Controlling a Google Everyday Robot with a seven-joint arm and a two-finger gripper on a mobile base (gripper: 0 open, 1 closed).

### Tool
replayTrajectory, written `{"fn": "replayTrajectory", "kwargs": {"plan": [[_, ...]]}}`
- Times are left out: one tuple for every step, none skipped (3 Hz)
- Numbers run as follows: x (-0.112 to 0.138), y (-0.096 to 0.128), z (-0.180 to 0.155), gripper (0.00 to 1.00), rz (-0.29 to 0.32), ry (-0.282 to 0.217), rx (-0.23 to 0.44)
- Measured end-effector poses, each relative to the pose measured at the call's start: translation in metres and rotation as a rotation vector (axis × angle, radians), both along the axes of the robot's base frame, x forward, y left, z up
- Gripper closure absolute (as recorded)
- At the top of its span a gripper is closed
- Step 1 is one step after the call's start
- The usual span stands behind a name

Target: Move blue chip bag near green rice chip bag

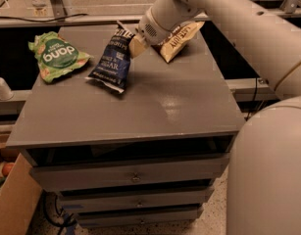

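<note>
Blue chip bag (110,65) hangs tilted from the pincer (133,45) clamped on its top edge, just right of the green rice chip bag (56,56), far-left on the desk (179,106). Placing step I'd say, next it needs lowering and letting go

Arm (228,18) is all smooth cream-white tubing with a row of little dark screw holes, a dotted round grille on the wrist, one fat rounded shell near right, and a gripper (134,44) with tan fingers (137,46) at the blue chip bag's (111,62) top, far-middle of the worktop (155,106).
</note>
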State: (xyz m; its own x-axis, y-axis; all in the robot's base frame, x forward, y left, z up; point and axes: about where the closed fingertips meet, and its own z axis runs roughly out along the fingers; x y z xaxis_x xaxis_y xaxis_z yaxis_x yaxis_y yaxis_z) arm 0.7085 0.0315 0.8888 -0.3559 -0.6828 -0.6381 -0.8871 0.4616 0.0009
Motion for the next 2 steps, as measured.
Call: {"fn": "replayTrajectory", "kwargs": {"plan": [[0.006, 0.026, -0.007, 1.00, 0.024, 0.019, 0.015], [0.004, 0.056, -0.002, 1.00, 0.069, 0.027, 0.044]]}}
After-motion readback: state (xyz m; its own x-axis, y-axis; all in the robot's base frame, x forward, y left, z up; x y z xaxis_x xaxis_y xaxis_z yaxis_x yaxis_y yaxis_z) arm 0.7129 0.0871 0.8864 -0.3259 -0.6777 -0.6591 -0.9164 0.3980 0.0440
